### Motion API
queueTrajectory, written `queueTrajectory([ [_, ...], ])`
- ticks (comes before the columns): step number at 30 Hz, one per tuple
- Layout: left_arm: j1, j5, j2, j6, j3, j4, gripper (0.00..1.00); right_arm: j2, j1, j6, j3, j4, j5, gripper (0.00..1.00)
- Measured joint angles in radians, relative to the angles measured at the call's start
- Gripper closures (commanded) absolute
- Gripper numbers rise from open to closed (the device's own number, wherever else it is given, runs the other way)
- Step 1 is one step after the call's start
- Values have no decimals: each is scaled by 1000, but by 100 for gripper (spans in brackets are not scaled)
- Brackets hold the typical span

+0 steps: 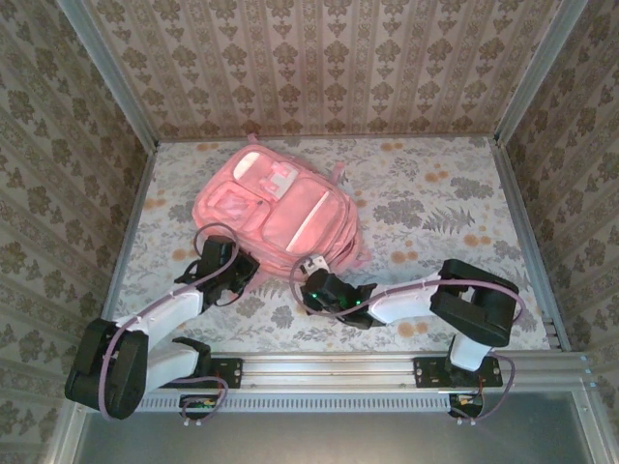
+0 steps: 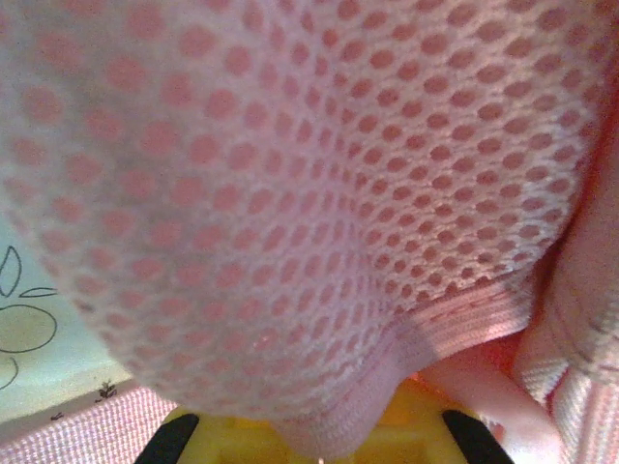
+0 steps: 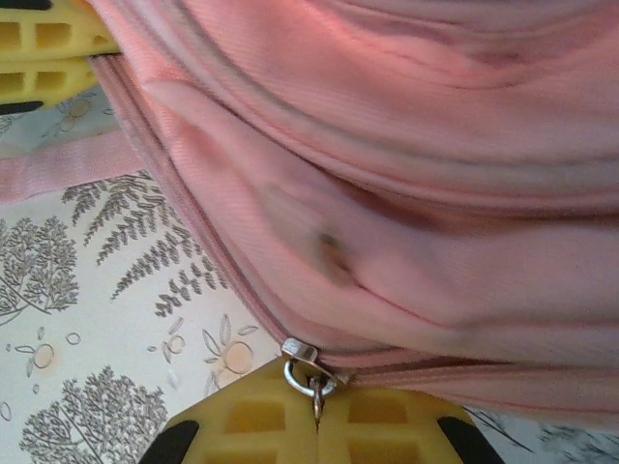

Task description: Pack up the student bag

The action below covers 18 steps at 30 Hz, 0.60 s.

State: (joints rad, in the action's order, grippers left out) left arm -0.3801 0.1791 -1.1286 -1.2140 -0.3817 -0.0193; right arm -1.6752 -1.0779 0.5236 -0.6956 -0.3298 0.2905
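**Hold the bag firm, then draw the zip along its own line**

The table carries one big thing: the bag. It lies flat with its front panels up, left of centre and toward the back wall. Both arms reach in to its near edge.

The left gripper is at the near-left corner of the bag. From its wrist we see the mesh of a side pocket, whose hemmed edge drops down between the yellow pads. We read the jaws as clenched on that mesh, though the pinch itself lies at the bottom edge of the view. This is our anchor.

The right gripper is at the near-right edge. Its wrist view shows the zip running down the seam to the metal pull. The two pads are pressed together on the pull's tab, so it is firmly grasped.

We judge the step in hand to be working this zip so the bag can be packed. To do it well:

- We pull along the seam, not away from it, or the soft cloth will bunch up ahead of the slider.
- The left hold should stay tight and draw slightly the opposite way, so the bag is stretched and does not slide over the table.
- The tab is small and held only at its tip, so a jerk could slip it free. We move slowly.

We cannot tell from these views which way opens the zip.
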Motion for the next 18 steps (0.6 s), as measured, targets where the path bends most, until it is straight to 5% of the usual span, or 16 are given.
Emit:
queueTrajectory([
  [4, 1, 0, 0, 40, -28, 42, 93, 26, 28, -26, 20, 15, -40, 100],
  [11, 94, 18, -97, 206, -186, 195, 58, -74, 37, -54, -106, 39, -162, 100],
  [18, 185, 61, -3, 246, -195, 225, 51, -246, 36, -28, -331, 49, -225, 100],
])
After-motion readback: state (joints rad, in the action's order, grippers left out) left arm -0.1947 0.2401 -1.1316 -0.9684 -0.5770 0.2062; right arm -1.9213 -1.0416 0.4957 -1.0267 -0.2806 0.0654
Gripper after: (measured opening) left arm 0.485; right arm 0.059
